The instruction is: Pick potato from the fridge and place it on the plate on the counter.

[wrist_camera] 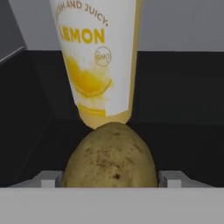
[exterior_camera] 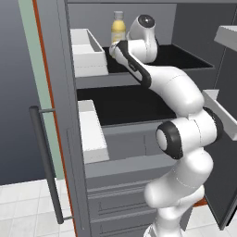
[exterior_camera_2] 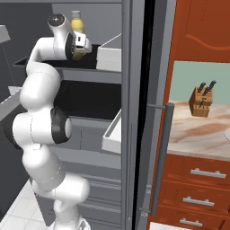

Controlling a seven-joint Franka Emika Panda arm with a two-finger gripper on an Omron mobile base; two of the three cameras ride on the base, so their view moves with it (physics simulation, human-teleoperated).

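The olive-brown potato (wrist_camera: pixel 109 157) lies on the dark upper shelf of the open fridge (exterior_camera: pixel 69 115), right in front of the hand camera. My gripper (wrist_camera: pixel 110 178) is around it, one grey fingertip pressed against each side. Just behind the potato stands the yellow lemon bottle (wrist_camera: pixel 98 57), also seen as the bottle (exterior_camera: pixel 118 28) on the shelf past my wrist. The counter (exterior_camera_2: pixel 197 130) lies to the right of the fridge, and a sliver of the white plate (exterior_camera_2: pixel 227 134) shows at the picture's edge.
A white bin (exterior_camera: pixel 88 53) sits on the upper shelf left of my hand, another bin (exterior_camera: pixel 92 132) on the shelf below. The long dark door handle (exterior_camera_2: pixel 161 157) hangs between fridge and counter. A knife block (exterior_camera_2: pixel 201 101) stands at the counter's back.
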